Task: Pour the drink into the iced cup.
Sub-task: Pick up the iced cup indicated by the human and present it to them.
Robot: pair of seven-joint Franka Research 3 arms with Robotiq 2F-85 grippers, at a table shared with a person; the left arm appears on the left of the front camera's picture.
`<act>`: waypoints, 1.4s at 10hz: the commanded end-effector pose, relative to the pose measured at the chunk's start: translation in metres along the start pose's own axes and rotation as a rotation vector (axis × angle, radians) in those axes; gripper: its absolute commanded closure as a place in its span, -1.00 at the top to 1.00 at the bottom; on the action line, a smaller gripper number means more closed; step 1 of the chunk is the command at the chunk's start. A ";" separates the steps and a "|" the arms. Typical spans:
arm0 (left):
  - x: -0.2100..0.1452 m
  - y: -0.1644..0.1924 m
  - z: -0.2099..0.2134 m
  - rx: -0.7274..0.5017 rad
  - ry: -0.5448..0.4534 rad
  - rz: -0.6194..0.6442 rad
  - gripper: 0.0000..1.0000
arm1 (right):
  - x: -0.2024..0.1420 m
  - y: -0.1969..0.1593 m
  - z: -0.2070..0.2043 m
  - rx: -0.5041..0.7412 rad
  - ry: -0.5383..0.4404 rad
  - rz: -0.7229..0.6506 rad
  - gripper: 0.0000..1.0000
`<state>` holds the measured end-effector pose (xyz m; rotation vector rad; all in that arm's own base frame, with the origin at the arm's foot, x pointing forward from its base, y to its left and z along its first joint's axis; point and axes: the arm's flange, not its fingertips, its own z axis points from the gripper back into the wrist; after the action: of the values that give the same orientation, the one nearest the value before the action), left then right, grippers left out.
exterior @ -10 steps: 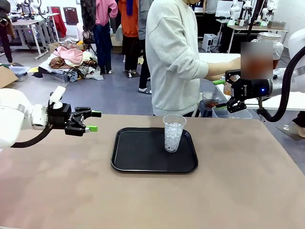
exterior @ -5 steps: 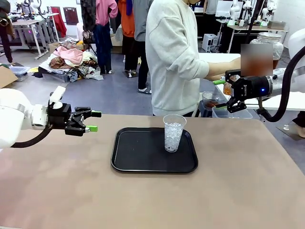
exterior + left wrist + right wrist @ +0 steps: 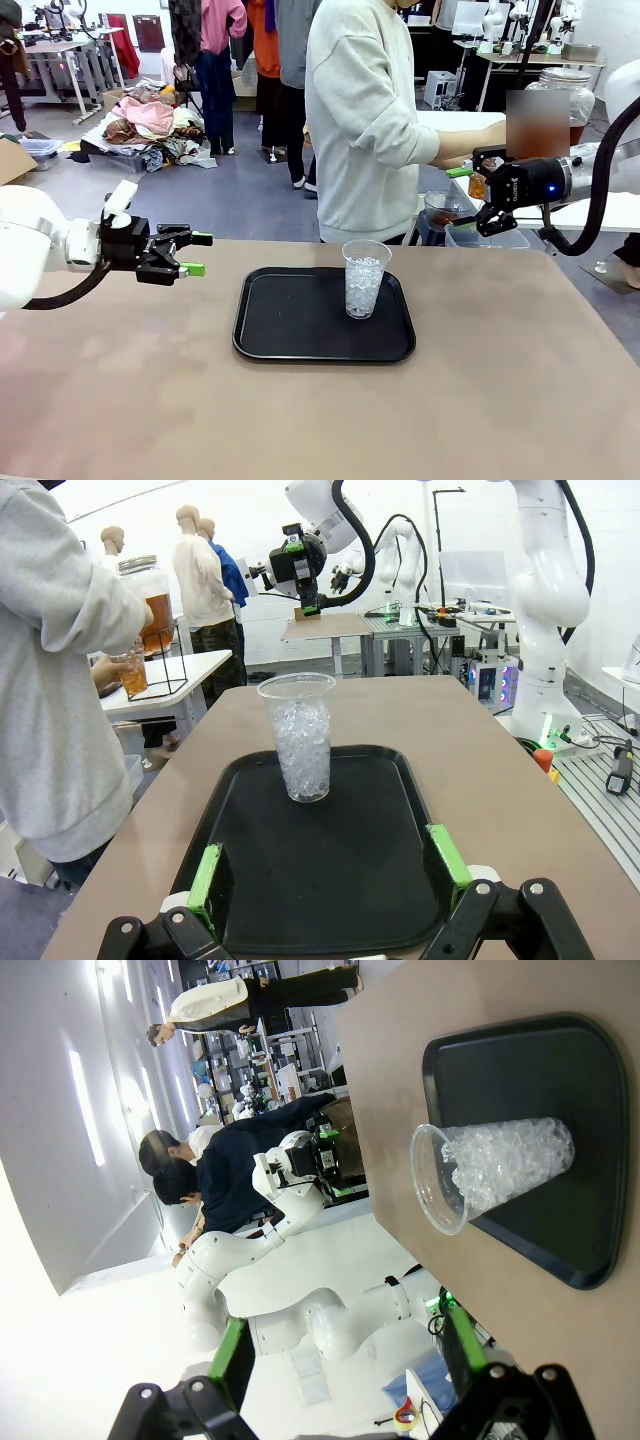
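Centrally, iced cup (image 3: pixel 365 278) on black tray (image 3: pixel 290 335), left gripper (image 3: pixel 199 254) and right gripper (image 3: pixel 460 197) both splayed and empty, left wrist view revealing amber drink (image 3: pixel 158 622) in dispenser jar (image 3: pixel 148 580).

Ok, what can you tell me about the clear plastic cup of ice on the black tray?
The clear plastic cup is a tapered disposable tumbler with a thin rolled rim. It is filled most of the way with ice cubes, and no liquid shows in it. It stands upright on the flat black tray, right of the tray's middle in the front view. Nothing but the tray touches it.
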<state>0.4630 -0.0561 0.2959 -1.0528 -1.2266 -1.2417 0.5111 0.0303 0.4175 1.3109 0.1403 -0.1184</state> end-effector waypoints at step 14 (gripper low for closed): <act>0.002 0.001 -0.002 0.010 0.003 0.006 1.00 | -0.001 0.001 0.000 0.001 0.000 0.001 1.00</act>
<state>0.4630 -0.0561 0.2959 -1.0528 -1.2266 -1.2417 0.5111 0.0303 0.4175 1.3109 0.1403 -0.1184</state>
